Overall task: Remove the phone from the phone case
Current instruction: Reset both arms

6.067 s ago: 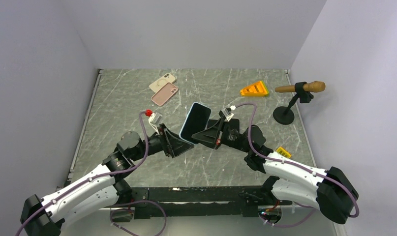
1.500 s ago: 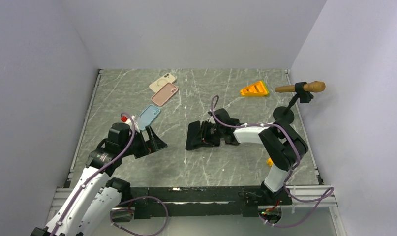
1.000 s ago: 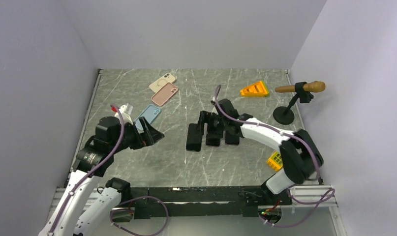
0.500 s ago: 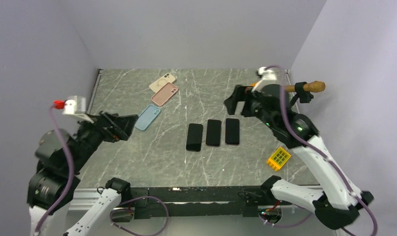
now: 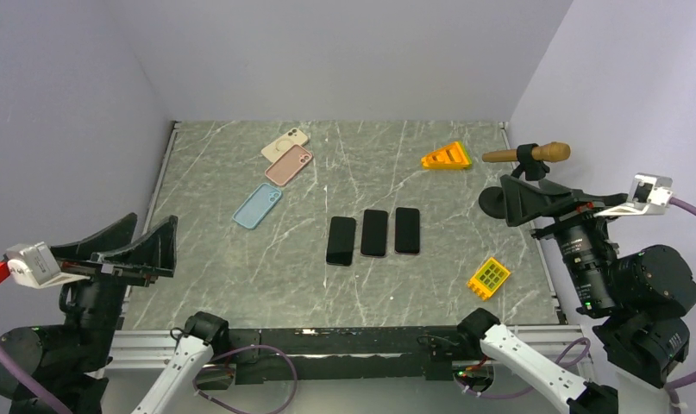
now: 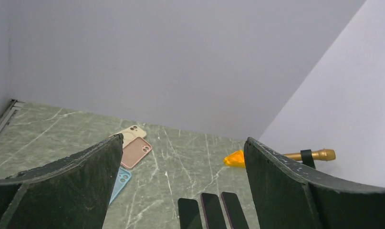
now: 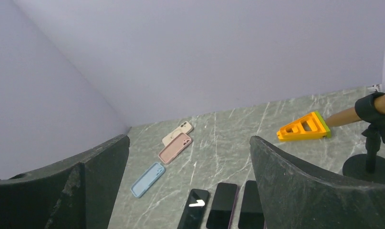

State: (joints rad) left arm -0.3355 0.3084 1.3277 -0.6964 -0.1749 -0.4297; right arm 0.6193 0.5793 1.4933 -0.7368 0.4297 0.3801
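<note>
Drawn back and raised, left gripper (image 5: pixel 154 227) and right gripper (image 5: pixel 510 201) gape empty, well apart from the phone (image 5: pixel 341 241).

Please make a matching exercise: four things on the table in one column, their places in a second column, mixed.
Things
1. blue phone case
2. three phones
3. orange wedge
4. yellow grid block

Places
A. near right
B. far right, just left of the microphone
C. centre, side by side
D. left of centre, nearer than the pink phone case

Pairs: 1-D, 2-C, 3-B, 4-A
</note>
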